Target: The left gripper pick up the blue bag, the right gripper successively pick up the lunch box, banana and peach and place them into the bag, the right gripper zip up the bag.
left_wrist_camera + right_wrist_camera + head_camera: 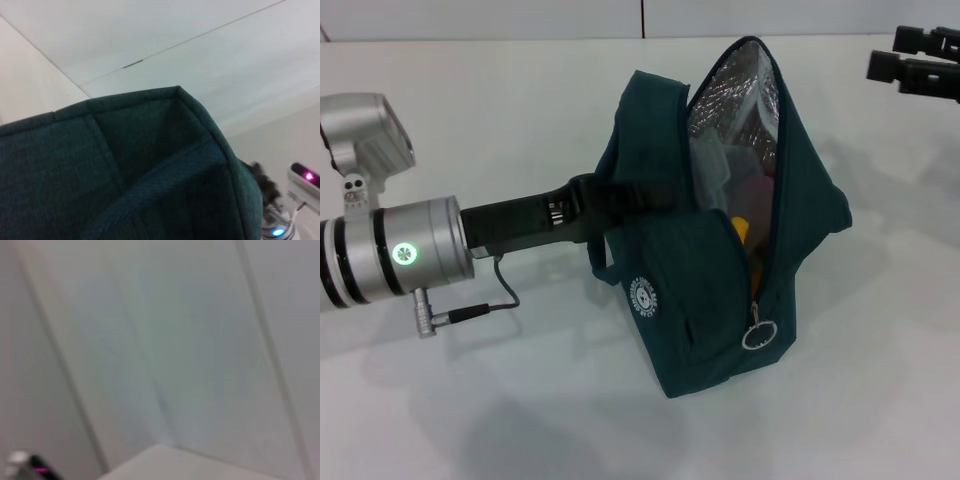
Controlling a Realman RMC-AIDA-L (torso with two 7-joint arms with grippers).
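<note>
The blue bag (720, 270) stood mid-table (470, 400), the left gripper (610, 205) at its left side, the right gripper (910, 60) far right behind.

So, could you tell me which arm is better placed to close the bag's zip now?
The right. The left gripper is busy holding the blue bag by its side, while the right gripper hangs free beyond the bag, and the ring zip pull sits low on the open edge.
</note>
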